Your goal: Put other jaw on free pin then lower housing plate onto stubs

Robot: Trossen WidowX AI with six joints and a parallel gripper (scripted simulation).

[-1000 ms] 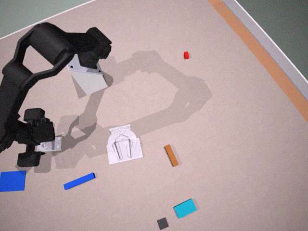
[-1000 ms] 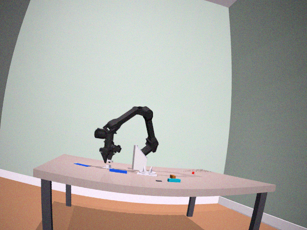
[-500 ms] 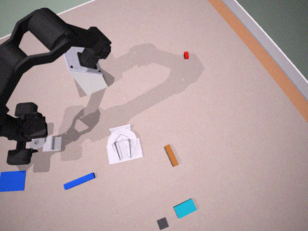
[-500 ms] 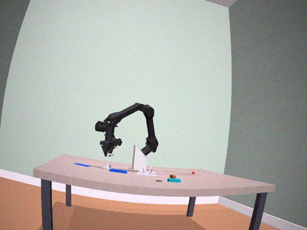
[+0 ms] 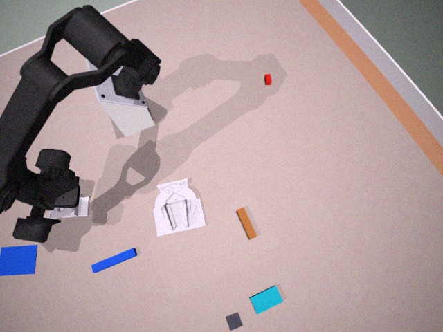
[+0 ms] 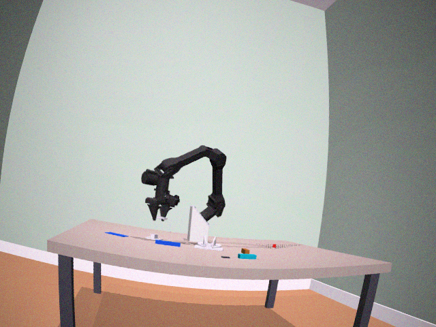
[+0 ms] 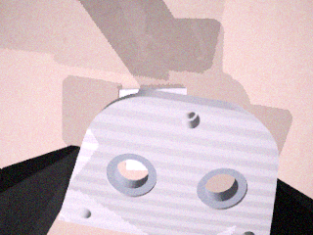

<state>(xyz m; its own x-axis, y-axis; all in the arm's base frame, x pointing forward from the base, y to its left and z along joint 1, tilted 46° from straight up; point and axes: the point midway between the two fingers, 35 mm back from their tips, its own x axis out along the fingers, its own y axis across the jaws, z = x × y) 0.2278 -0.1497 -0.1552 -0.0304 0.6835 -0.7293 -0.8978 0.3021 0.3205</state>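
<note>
My gripper [image 6: 159,218] [image 7: 171,171] is shut on the white housing plate [image 6: 161,218] [image 7: 161,147], holding it by its sides well above the table. The plate's two ringed holes face the wrist camera. The white gripper base [image 5: 196,218] [image 6: 208,248] lies on the table, away from the held plate. Two jaws stand on it, one on the left [image 5: 170,216] and one on the right [image 5: 186,213], roughly parallel with a gap between. Their gear ends are at the back; whether the teeth mesh is too small to tell. No plate covers them.
A white stand [image 5: 84,207] [image 6: 153,237] lies below my gripper. A tall white wedge [image 5: 130,117] [image 6: 197,225] stands by the arm's mount. A blue bar [image 5: 114,260], blue square [image 5: 17,260], orange block [image 5: 246,223], cyan block [image 5: 266,299], dark square [image 5: 234,320] and red cube [image 5: 268,79] lie around.
</note>
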